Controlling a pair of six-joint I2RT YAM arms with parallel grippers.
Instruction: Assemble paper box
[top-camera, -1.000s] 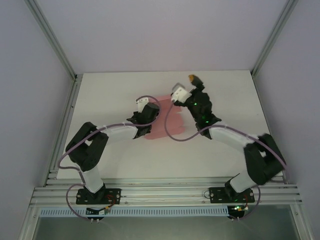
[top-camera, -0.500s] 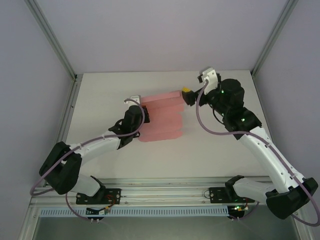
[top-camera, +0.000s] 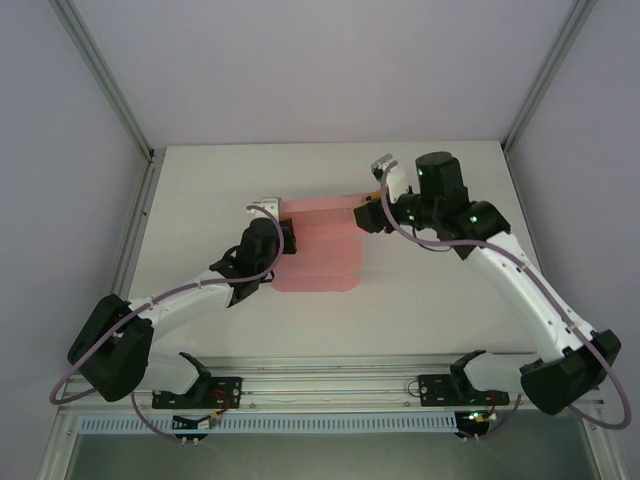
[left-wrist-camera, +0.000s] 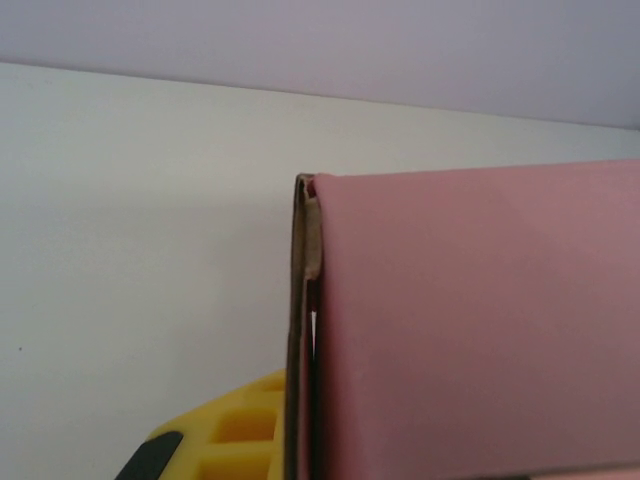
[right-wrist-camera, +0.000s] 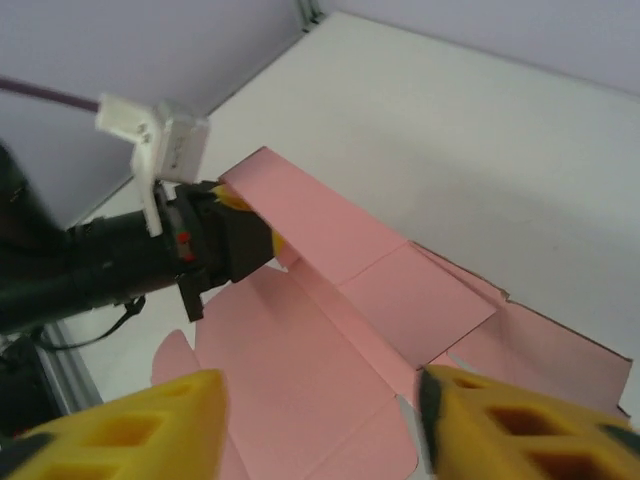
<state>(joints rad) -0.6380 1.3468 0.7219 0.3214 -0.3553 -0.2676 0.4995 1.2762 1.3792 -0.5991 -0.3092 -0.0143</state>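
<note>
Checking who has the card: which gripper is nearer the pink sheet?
Left. The left gripper is clamped on the left edge of the sheet, holding a flap up; the right gripper hovers over its right end, jaws apart.

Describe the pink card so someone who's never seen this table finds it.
Near the middle of the white table lies the paper box: a flat die-cut sheet with rounded flaps. It is the sole pink thing there, its far strip raised.
</note>
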